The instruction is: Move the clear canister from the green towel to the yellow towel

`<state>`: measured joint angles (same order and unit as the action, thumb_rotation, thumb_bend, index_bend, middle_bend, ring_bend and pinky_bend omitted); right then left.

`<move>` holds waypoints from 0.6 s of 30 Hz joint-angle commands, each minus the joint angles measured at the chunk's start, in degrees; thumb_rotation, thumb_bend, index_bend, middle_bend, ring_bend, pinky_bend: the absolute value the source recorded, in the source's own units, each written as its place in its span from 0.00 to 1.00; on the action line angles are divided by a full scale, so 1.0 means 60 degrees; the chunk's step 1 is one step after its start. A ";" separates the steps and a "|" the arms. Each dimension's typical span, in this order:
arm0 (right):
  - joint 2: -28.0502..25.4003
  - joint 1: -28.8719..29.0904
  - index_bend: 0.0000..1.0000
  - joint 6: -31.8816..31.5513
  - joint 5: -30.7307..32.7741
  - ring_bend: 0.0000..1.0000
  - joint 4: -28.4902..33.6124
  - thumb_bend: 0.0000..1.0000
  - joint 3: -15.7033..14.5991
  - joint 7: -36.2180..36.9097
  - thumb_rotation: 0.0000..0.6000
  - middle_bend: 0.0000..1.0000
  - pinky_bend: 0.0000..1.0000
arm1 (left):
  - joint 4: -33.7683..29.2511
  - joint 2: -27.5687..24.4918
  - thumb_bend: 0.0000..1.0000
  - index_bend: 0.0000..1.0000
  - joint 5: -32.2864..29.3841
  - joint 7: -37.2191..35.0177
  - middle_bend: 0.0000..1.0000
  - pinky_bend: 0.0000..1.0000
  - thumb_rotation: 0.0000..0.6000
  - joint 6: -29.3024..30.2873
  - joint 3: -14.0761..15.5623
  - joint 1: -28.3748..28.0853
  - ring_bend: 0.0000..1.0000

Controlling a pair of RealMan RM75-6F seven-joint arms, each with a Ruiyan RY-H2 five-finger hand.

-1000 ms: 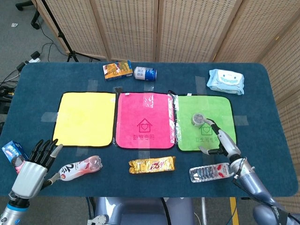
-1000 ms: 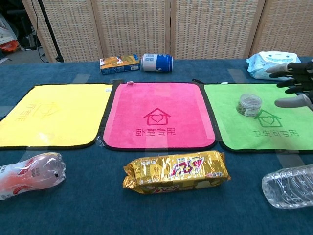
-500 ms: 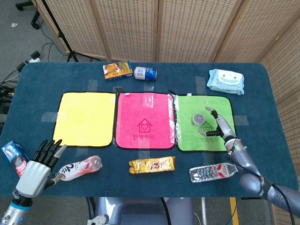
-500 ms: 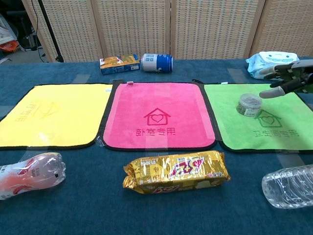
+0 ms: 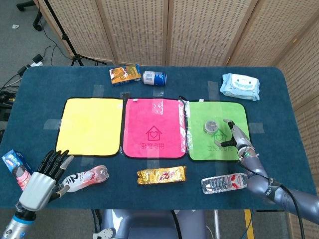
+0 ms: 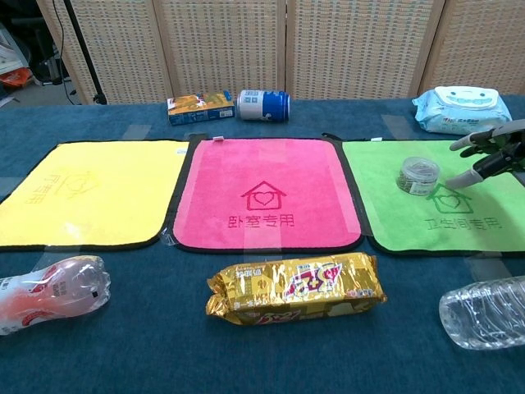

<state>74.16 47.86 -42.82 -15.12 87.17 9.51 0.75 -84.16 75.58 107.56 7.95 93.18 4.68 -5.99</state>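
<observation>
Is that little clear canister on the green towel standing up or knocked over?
Standing upright: the clear canister sits on its base on the green towel, round lid facing up.

Clutter on a blue table [image 5: 279, 94] before wicker screens [image 5: 169, 30]
A pink towel [image 5: 154, 128] lies mid-table; box [image 5: 124, 74], can [image 5: 154, 78] and wipes [image 5: 240, 86] along the far edge; gold snack pack [image 5: 161, 175], two lying bottles [image 5: 84, 179] [image 5: 224, 182] and a small packet [image 5: 15, 164] near the front
</observation>
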 commanded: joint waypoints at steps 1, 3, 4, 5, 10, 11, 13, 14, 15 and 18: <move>-0.0057 0.0188 0.06 -0.0129 0.0324 0.00 0.0231 0.31 -0.0039 -0.0280 1.00 0.00 0.01 | -0.0009 -0.0004 0.11 0.00 0.0017 0.0000 0.00 0.00 1.00 0.0000 0.0015 -0.0004 0.00; -0.0043 0.0219 0.06 -0.0120 0.0371 0.00 0.0278 0.31 -0.0026 -0.0360 1.00 0.00 0.01 | -0.0011 -0.0005 0.11 0.00 0.0025 0.0005 0.00 0.00 1.00 -0.0009 0.0029 -0.0006 0.00; -0.0032 0.0238 0.06 -0.0125 0.0383 0.00 0.0299 0.31 -0.0028 -0.0412 1.00 0.00 0.01 | -0.0013 -0.0004 0.11 0.00 0.0031 0.0009 0.00 0.00 1.00 -0.0016 0.0037 -0.0009 0.00; -0.0021 0.0256 0.06 -0.0128 0.0396 0.00 0.0323 0.31 -0.0027 -0.0460 1.00 0.00 0.01 | -0.0011 -0.0002 0.11 0.00 0.0036 0.0012 0.00 0.00 1.00 -0.0024 0.0044 -0.0012 0.00; 0.0067 0.0309 0.06 -0.0095 0.0575 0.00 0.0425 0.31 0.0036 -0.0588 1.00 0.00 0.01 | 0.0002 0.0007 0.11 0.00 0.0025 0.0005 0.00 0.00 1.00 -0.0051 0.0061 -0.0023 0.00; 0.0084 0.0309 0.06 -0.0074 0.0581 0.00 0.0431 0.31 0.0036 -0.0603 1.00 0.00 0.01 | 0.0001 0.0005 0.11 0.00 0.0021 0.0000 0.00 0.00 1.00 -0.0053 0.0063 -0.0025 0.00; 0.0125 0.0304 0.06 -0.0017 0.0571 0.00 0.0452 0.31 0.0038 -0.0632 1.00 0.00 0.01 | -0.0003 0.0003 0.11 0.00 0.0027 -0.0009 0.00 0.00 1.00 -0.0055 0.0074 -0.0027 0.00; 0.0131 0.0300 0.06 -0.0007 0.0560 0.00 0.0456 0.31 0.0042 -0.0632 1.00 0.00 0.01 | -0.0003 0.0005 0.11 0.00 0.0033 -0.0009 0.00 0.00 1.00 -0.0057 0.0081 -0.0027 0.00; 0.0152 0.0279 0.06 0.0028 0.0472 0.00 0.0494 0.31 0.0071 -0.0613 1.00 0.00 0.01 | -0.0005 0.0016 0.11 0.00 0.0059 -0.0008 0.00 0.00 1.00 -0.0074 0.0107 -0.0032 0.00; 0.0204 0.0217 0.06 0.0049 0.0133 0.00 0.0576 0.31 0.0085 -0.0620 1.00 0.00 0.01 | 0.0012 0.0055 0.11 0.00 0.0154 0.0054 0.00 0.00 1.00 -0.0151 0.0193 -0.0050 0.00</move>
<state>75.16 49.41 -42.65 -13.29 90.30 9.93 -2.97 -84.12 75.85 108.41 8.19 92.36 5.75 -6.26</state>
